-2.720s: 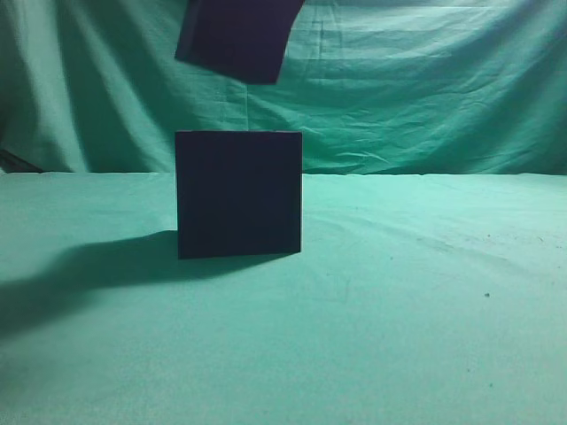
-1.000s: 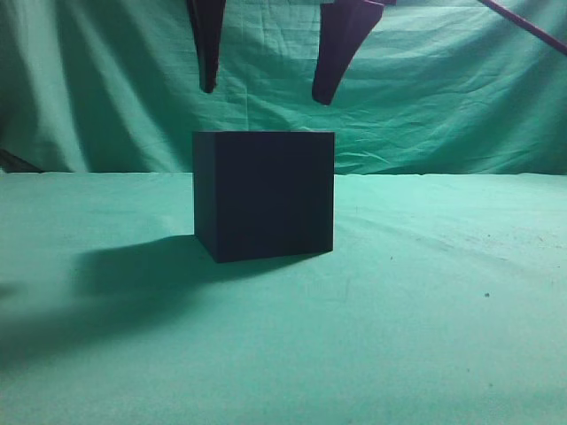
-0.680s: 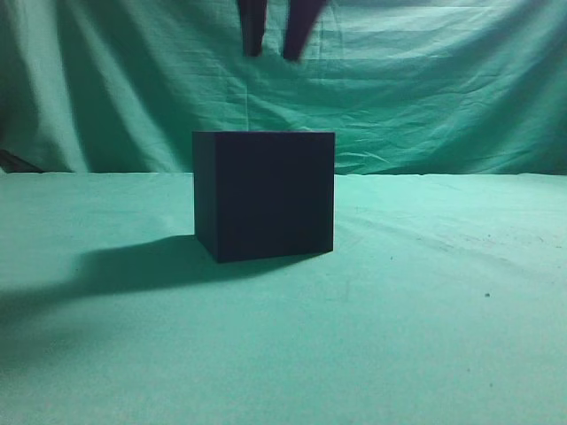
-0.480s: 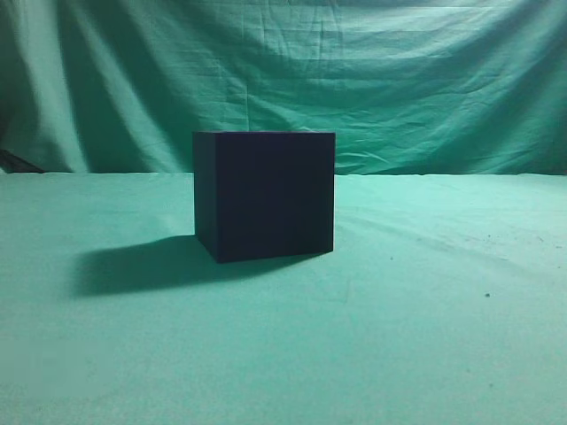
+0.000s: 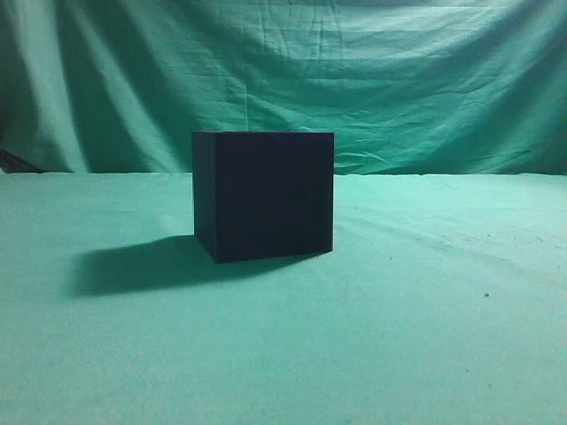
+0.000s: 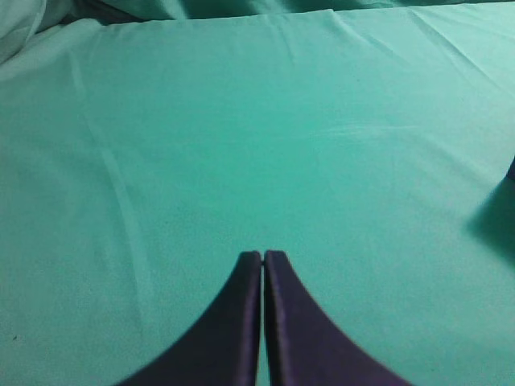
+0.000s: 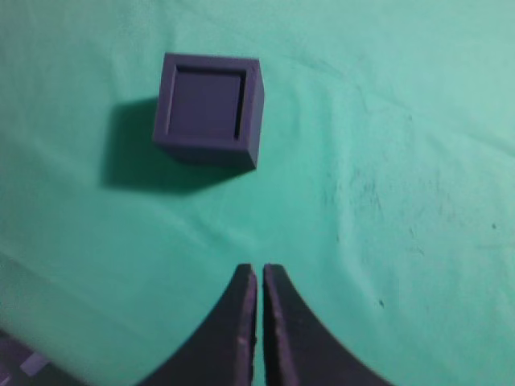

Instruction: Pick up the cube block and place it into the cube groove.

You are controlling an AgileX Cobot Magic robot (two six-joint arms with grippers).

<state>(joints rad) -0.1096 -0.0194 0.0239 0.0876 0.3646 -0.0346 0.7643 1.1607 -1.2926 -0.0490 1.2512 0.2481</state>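
The cube groove is a dark navy box standing on the green cloth left of centre. In the right wrist view its rim and side wall frame a lighter purple square, the top face of the cube block, which sits inside the recess with a thin dark gap along its right side. The block is hidden in the exterior view. My right gripper is shut and empty, high above the cloth and nearer the camera than the box. My left gripper is shut and empty over bare cloth. Neither gripper shows in the exterior view.
A green cloth covers the table and hangs as a backdrop. The box casts a shadow to its left. In the left wrist view a dark edge and a shadow show at the far right.
The block was held above the box, then open fingers hung over it. They closed and rose out of the exterior view. The box now stands slightly right and turned.
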